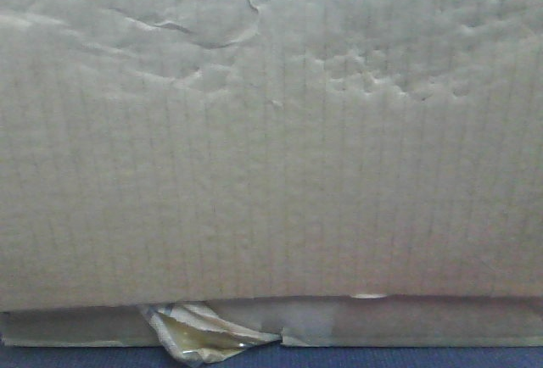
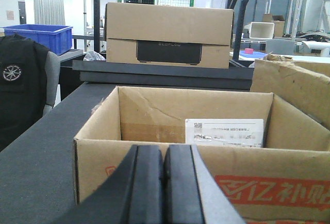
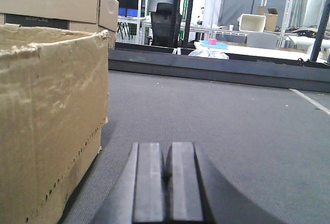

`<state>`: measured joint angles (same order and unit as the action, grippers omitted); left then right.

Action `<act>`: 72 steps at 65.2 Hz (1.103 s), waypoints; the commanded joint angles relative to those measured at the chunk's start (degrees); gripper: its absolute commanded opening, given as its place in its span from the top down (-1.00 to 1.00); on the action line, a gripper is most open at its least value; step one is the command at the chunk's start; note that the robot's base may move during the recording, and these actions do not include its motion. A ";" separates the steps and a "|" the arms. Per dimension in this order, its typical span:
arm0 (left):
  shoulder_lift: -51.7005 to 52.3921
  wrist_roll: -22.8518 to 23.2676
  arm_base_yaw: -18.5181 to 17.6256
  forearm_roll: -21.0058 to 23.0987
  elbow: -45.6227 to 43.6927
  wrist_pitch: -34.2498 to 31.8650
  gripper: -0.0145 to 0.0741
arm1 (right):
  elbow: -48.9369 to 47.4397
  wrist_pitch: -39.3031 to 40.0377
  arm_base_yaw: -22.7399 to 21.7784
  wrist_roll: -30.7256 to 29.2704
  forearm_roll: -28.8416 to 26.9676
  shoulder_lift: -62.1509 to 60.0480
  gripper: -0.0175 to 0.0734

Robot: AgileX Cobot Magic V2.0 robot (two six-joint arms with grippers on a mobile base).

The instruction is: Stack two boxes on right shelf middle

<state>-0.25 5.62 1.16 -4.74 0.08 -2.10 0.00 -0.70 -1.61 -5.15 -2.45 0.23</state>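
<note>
In the front view a tall creased brown cardboard box [image 1: 271, 147] fills almost the whole frame. It rests on a flat thin cardboard box [image 1: 407, 324] with torn yellowish tape [image 1: 199, 334] at its lower edge. The steel shelf is out of view. My left gripper [image 2: 165, 152] is shut and empty, just in front of an open cardboard box [image 2: 103, 167] with red print and a white label. My right gripper [image 3: 166, 149] is shut and empty, low over grey carpet, with a torn-edged cardboard box [image 3: 46, 121] close on its left.
A closed box with a black panel [image 2: 170, 28] stands on a dark ledge behind the open box; it also shows in the right wrist view [image 3: 51, 2]. A blue bin [image 2: 44, 35] and a black vest [image 2: 20, 90] are at the left. Grey carpet [image 3: 232, 126] spreads to the right.
</note>
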 commanded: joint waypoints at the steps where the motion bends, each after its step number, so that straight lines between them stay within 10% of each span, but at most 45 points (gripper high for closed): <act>1: 0.25 0.00 0.13 0.43 -0.08 -0.72 0.90 | 0.00 1.26 -0.23 0.04 -0.26 -0.23 0.97; 72: 0.25 0.00 0.13 0.43 -0.08 -3.42 0.90 | 0.00 1.26 -0.23 0.04 -0.26 -0.23 0.97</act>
<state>-0.25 5.62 1.16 -4.74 0.08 -3.88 0.00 -0.70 -1.61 -5.15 -2.45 0.23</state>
